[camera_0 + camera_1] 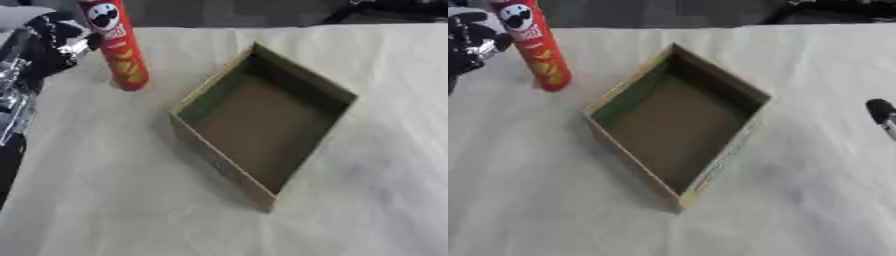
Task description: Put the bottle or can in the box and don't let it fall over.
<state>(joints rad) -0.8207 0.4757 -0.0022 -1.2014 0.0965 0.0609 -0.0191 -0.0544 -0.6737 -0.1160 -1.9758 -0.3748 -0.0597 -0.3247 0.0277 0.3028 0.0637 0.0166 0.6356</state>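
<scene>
A tall red crisps can (118, 47) with a cartoon face on it stands upright on the cloth-covered table at the back left. My left hand (48, 40), black and silver, is just to the can's left with relaxed fingers reaching to its side, not wrapped round it. An open, empty cardboard box (262, 125) sits at the table's middle, turned cornerwise, to the right of the can and nearer to me. Only a small black part of my right hand (881, 116) shows at the right edge, well clear of the box.
The table (105, 200) is covered with a pale cloth. My left forearm (13, 105) runs down the left edge. Dark shapes (394, 10) lie beyond the table's far edge at the upper right.
</scene>
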